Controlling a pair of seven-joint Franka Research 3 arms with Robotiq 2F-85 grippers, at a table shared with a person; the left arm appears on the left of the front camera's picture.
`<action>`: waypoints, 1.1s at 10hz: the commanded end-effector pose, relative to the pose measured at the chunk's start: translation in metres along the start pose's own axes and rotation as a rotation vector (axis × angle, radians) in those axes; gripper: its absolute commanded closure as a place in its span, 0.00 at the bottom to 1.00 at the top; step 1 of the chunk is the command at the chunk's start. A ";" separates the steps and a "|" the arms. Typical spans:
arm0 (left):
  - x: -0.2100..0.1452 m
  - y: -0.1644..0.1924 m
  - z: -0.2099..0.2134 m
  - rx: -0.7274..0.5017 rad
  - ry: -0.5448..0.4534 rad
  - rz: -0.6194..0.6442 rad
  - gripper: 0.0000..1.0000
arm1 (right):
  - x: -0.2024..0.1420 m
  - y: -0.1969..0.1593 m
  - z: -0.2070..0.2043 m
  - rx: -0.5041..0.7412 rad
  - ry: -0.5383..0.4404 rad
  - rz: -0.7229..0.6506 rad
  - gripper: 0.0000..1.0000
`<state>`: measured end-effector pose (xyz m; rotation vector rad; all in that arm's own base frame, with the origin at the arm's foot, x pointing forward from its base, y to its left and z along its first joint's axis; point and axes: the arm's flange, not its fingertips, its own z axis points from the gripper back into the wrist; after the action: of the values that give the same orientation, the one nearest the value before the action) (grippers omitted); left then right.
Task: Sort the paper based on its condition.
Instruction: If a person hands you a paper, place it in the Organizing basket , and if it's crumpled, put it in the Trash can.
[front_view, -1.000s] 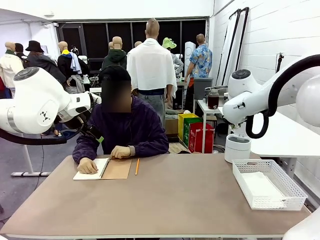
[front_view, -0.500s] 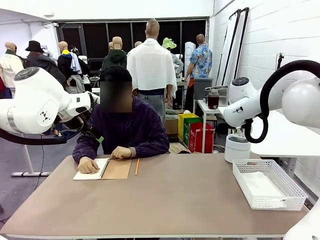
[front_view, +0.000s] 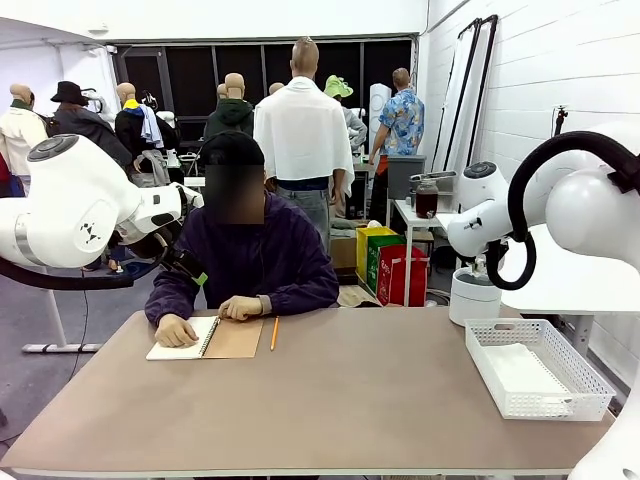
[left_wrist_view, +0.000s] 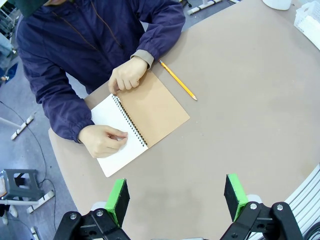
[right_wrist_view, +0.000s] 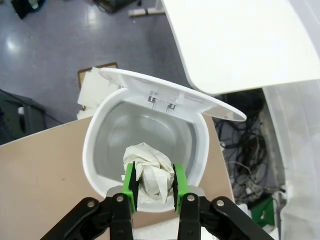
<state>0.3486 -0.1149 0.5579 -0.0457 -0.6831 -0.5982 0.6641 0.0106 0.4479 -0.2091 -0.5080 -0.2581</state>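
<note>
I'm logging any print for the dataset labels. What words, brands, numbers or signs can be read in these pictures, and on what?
None can be read.
Left arm: a small dark mark on its shell, too small to read.
Notebook: open page and brown cover show no writing.
Crumpled paper and bin: no print.

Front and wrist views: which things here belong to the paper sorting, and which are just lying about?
Part of the job:
- crumpled paper, clamped in the right pincer
- open white bin below it
- white tray holding flat paper

Lying about:
- spiral notebook under the person's hands
- pencil
- left pincer, open over the table
</note>
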 end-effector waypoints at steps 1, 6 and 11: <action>0.001 0.001 0.000 -0.001 -0.005 0.002 0.00 | 0.010 0.008 -0.009 -0.010 0.030 -0.040 0.65; 0.001 0.001 0.000 -0.001 -0.005 0.002 0.00 | 0.017 0.003 -0.023 0.011 0.050 -0.082 0.65; 0.001 0.001 0.000 -0.001 -0.005 0.002 0.00 | 0.016 -0.002 -0.018 0.049 0.076 -0.115 0.00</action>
<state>0.3486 -0.1149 0.5579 -0.0457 -0.6831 -0.5982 0.6817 0.0014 0.4359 -0.1347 -0.4631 -0.3593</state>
